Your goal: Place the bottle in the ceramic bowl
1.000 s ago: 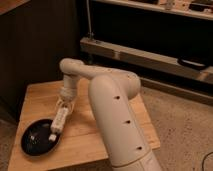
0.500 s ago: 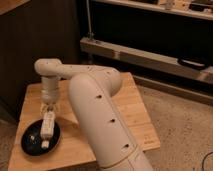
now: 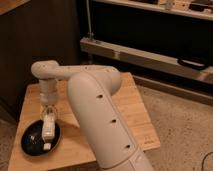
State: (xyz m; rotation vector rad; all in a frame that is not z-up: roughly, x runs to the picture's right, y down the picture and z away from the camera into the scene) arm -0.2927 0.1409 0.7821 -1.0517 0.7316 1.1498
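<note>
1. Ceramic bowl (image 3: pixel 35 141) sits on the wooden table (image 3: pixel 132 117), near its front-left corner.
2. Bottle (image 3: pixel 48 130) lies over the bowl's right half, cap end toward the bowl's front rim.
3. Gripper (image 3: pixel 50 113) hangs just above the bowl's back rim, at the bottle's upper end; finger state: cannot tell.

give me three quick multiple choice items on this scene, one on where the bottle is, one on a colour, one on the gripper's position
1. Where is the bottle?
A. over the ceramic bowl
B. on the floor
C. on the far shelf

2. What colour is the ceramic bowl?
A. white
B. black
C. red

3. Where is the gripper?
A. raised high above the shelf
B. low, right at the bottle's top end above the bowl
C. off the wooden table, near the floor

Answers: 1 A, the bottle lies across the bowl's inside. 2 B, glossy black against light wood. 3 B, it points down at the bottle's upper end.
</note>
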